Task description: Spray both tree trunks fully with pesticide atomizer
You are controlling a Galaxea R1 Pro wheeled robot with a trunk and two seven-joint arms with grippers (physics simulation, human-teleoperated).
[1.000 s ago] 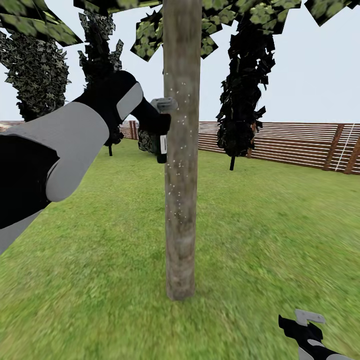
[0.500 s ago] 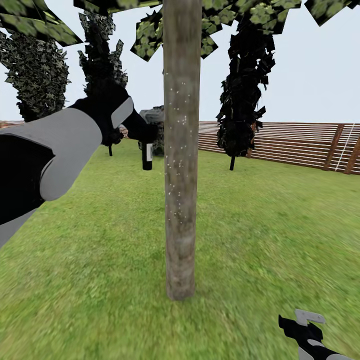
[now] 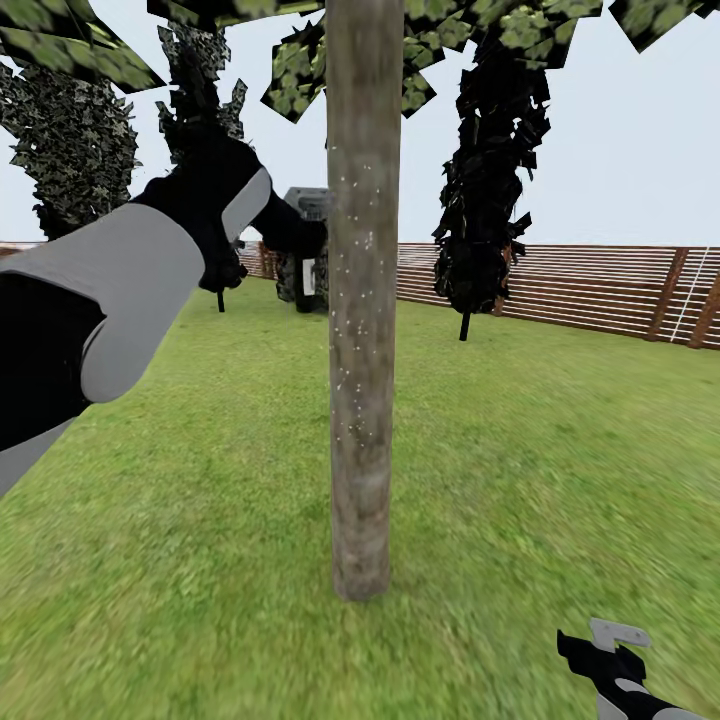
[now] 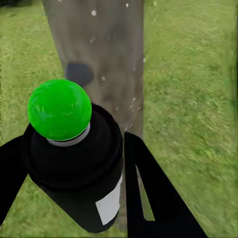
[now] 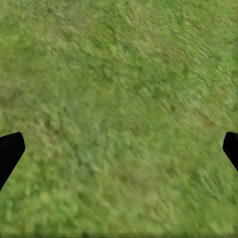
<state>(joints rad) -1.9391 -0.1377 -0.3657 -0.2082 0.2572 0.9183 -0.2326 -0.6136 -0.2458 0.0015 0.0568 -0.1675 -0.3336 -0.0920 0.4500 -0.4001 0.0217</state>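
Observation:
A grey-brown tree trunk (image 3: 360, 300) rises mid-picture in the head view, dotted with white pesticide (image 3: 352, 330) specks. My left gripper (image 3: 300, 240) is raised just left of it, shut on the pesticide atomizer (image 3: 308, 262), whose dark, white-labelled body is partly hidden behind the trunk. In the left wrist view, the atomizer (image 4: 74, 153) shows its green dot (image 4: 59, 109) between black fingers (image 4: 148, 193), facing the speckled trunk (image 4: 99, 54) close ahead. My right gripper (image 3: 605, 650) hangs low at the right, open over grass (image 5: 119, 114).
The lawn (image 3: 520, 450) spreads around the trunk. A brown slat fence (image 3: 580, 285) runs along the back right. Dark cypress-like columns (image 3: 490, 170) stand behind, and leafy canopy (image 3: 300, 60) hangs overhead.
My left arm drew the atomizer left and away from the trunk, dipped, then lifted it again; it now sits higher, partly behind the trunk's left edge. The right arm stayed still.

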